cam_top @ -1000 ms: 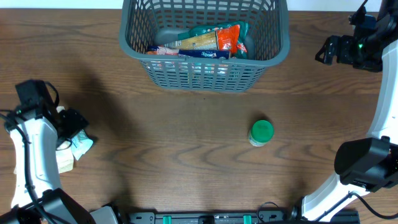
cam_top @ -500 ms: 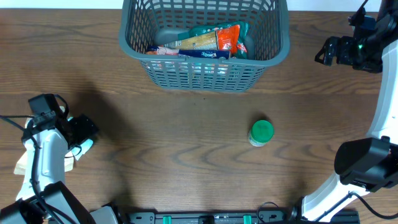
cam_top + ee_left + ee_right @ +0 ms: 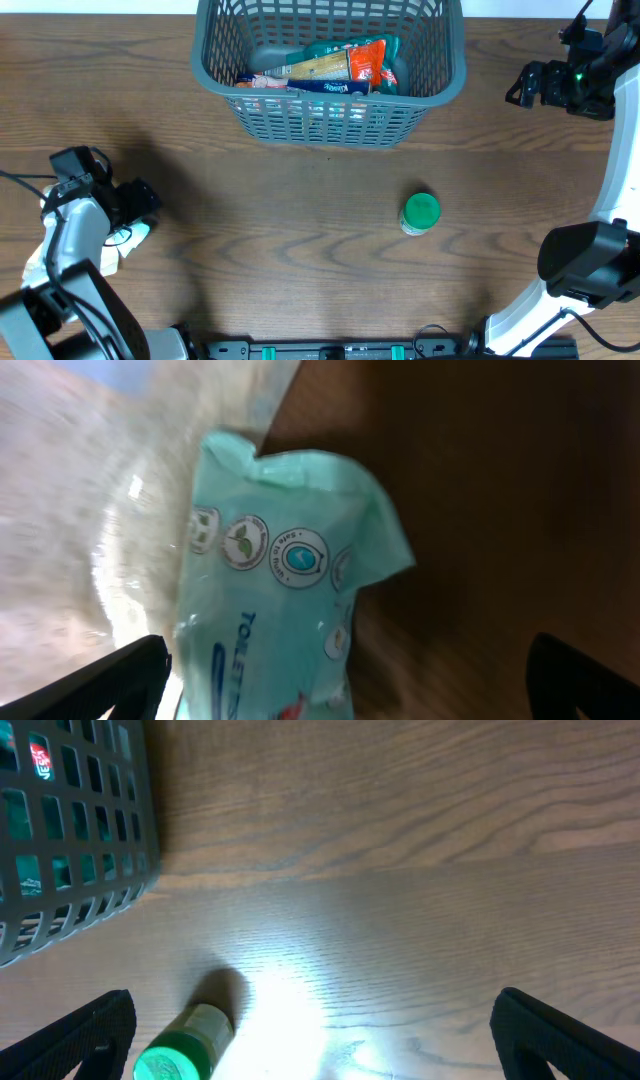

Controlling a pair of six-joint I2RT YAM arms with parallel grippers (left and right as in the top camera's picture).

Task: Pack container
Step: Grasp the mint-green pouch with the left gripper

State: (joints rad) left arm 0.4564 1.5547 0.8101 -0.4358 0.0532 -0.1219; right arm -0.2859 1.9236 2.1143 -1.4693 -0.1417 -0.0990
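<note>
Container [image 3: 330, 125] sits at the far side of the table [image 3: 300, 270], about centre, upright and open-topped, with several packets [image 3: 330, 65] already lying on its floor. I judge it light but stiff. The lattice walls should flex little, and the thick rim is the place to hold if it ever needs steadying. I would rather not move it at all. There is room left inside, mostly above what is already there.

My left gripper [image 3: 350, 675] hangs over a teal pouch [image 3: 285, 590] near the table's left edge, well away from the container. In the wrist view its fingers stand wide apart at the bottom corners with the pouch between them, and neither seems to be touching it. That view is blurred, so I will not swear to the gap. The pouch looks like soft, glossy film, likely slippery and apt to fold, so I would pinch it across the narrow middle rather than at a corner. It seems to lie partly on something pale, which I cannot identify.

My right gripper [image 3: 320, 1030] is off at the far right, held above the table, jaws spread and empty. A green-lidded jar [image 3: 420, 212] lies on bare wood nearer to me than the container, and apart from it. It looks rigid and round, so it may roll if nudged. I would close on its body, not the lid.
</note>
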